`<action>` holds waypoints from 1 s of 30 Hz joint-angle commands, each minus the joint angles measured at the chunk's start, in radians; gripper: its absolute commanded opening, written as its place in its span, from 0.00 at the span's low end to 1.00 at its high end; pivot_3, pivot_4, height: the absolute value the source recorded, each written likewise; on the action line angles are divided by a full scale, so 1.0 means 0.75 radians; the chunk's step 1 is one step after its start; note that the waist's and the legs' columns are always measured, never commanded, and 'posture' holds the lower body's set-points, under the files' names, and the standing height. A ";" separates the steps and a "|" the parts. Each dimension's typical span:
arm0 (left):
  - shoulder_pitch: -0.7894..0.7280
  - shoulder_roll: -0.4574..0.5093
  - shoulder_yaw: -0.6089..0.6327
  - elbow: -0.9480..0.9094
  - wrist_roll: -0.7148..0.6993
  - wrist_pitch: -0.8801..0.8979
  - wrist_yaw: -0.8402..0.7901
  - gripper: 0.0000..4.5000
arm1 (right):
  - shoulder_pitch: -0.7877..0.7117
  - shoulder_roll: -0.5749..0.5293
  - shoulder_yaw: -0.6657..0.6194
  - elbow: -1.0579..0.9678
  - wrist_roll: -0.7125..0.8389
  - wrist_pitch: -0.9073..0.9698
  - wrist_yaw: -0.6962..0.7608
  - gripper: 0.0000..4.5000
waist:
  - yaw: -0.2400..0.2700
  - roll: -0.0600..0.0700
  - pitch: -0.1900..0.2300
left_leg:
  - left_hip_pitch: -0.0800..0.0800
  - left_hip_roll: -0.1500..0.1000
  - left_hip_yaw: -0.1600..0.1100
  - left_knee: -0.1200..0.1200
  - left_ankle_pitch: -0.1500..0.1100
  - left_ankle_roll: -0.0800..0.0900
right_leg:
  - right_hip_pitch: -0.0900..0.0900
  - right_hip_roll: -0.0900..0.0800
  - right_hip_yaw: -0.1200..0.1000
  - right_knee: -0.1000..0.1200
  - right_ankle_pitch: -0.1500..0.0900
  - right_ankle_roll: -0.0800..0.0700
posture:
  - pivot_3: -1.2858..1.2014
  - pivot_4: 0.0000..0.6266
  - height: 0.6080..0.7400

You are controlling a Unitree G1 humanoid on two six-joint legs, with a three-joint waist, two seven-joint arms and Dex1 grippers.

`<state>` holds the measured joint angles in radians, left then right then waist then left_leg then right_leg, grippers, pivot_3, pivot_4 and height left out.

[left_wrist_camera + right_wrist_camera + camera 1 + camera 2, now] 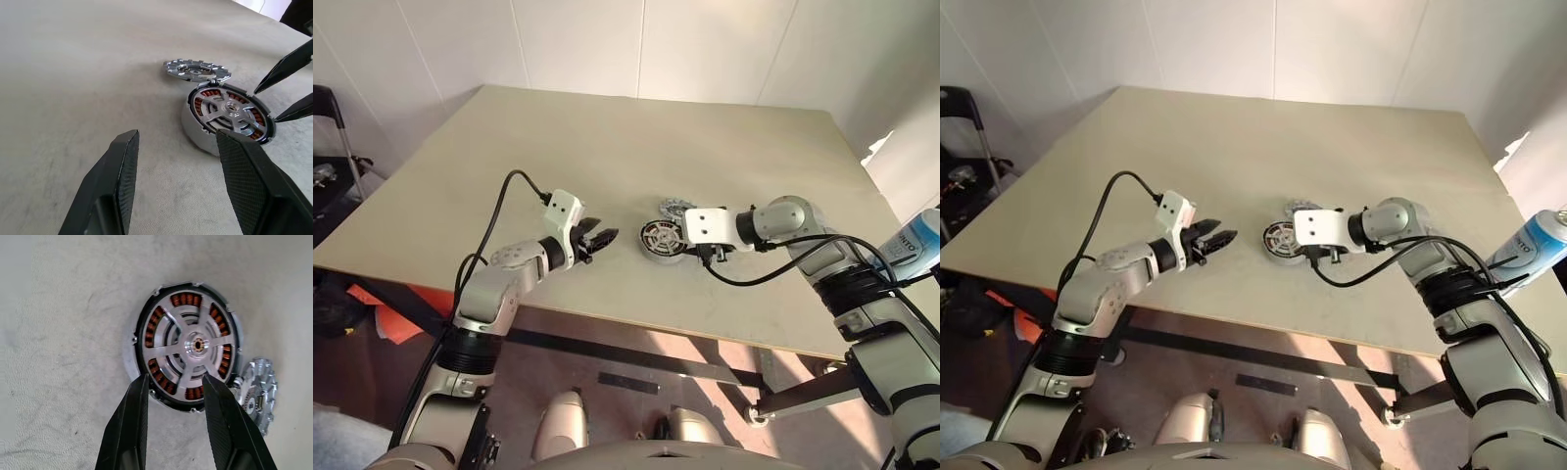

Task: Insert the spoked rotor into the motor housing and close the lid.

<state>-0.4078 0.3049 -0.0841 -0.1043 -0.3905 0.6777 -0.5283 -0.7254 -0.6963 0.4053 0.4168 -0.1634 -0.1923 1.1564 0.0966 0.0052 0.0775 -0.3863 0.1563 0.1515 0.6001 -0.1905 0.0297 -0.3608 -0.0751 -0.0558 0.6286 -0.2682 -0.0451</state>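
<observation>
Both fingers (122, 161) apart, empty

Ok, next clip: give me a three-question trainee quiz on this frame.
1. True or false: the spoked rotor already sits inside the motor housing.
2. Where is the lid? A) on the housing B) on the table beside the housing C) in the left gripper
3. What do the right gripper fingers hold?

Key: 1 true; 2 B; 3 nothing, they stand open over the housing's edge.
</observation>
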 commanded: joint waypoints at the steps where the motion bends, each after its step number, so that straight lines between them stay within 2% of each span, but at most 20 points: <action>1: 0.008 0.012 0.003 -0.074 -0.017 0.006 -0.028 0.59 | 0.000 0.004 -0.002 -0.002 -0.007 -0.052 0.035 0.42 | -0.001 0.000 0.000 | 0.000 0.000 0.000 0.001 0.000 0.000 | 0.000 0.000 0.000 0.000 0.000 0.000 | 0.52 0.00 1.00; 9: 0.030 0.002 -0.017 -0.056 0.011 0.001 -0.019 0.59 | 0.012 0.031 0.005 0.027 -0.050 -0.091 0.044 0.42 | -0.002 0.000 0.000 | 0.000 0.002 0.000 0.009 -0.002 -0.003 | -0.002 0.000 0.000 0.013 0.000 0.000 | 0.52 0.00 1.00; 19: 0.030 -0.011 -0.024 -0.047 0.027 0.004 -0.013 0.59 | -0.044 0.115 0.038 0.233 -0.136 -0.128 0.010 0.42 | -0.005 0.000 0.000 | 0.005 0.004 0.001 0.011 0.000 -0.006 | 0.001 0.000 0.000 0.017 0.001 -0.002 | 0.52 0.00 1.00; 22: 0.037 -0.014 -0.024 -0.053 0.029 0.005 -0.007 0.59 | -0.050 0.124 0.048 0.265 -0.152 -0.137 0.008 0.30 | -0.006 0.000 0.000 | 0.007 0.004 0.001 0.011 0.000 -0.007 | 0.002 0.000 0.000 0.017 0.001 -0.003 | 0.52 0.00 1.00; 26: 0.045 -0.017 -0.023 -0.057 0.031 0.006 0.002 0.59 | -0.052 0.126 0.046 0.275 -0.162 -0.144 -0.007 0.03 | -0.007 -0.001 -0.001 | 0.012 0.006 0.001 0.011 0.001 -0.007 | 0.007 0.001 0.000 0.017 0.001 -0.003 | 0.52 0.00 1.00; 27: 0.047 -0.018 -0.024 -0.056 0.033 0.004 0.003 0.59 | -0.053 0.126 0.044 0.275 -0.167 -0.139 -0.017 0.00 | -0.008 -0.001 -0.001 | 0.013 0.006 0.001 0.011 0.001 -0.007 | 0.008 0.001 0.000 0.017 0.001 -0.003 | 0.52 0.00 1.00; 30: 0.049 -0.023 -0.027 -0.052 0.037 0.001 0.010 0.59 | -0.051 0.121 0.043 0.269 -0.167 -0.130 -0.015 0.00 | -0.008 -0.001 -0.001 | 0.015 0.006 0.002 0.011 0.001 -0.008 | 0.008 0.001 0.000 0.017 0.001 -0.003 | 0.52 0.00 1.00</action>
<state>-0.3632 0.2901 -0.1077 -0.1195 -0.3683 0.6870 -0.5240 -0.7637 -0.6016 0.4341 0.6071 -0.2632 -0.3032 1.1528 0.0904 0.0048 0.0770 -0.3751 0.1611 0.1530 0.6082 -0.1896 0.0236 -0.3545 -0.0742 -0.0556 0.6412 -0.2670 -0.0475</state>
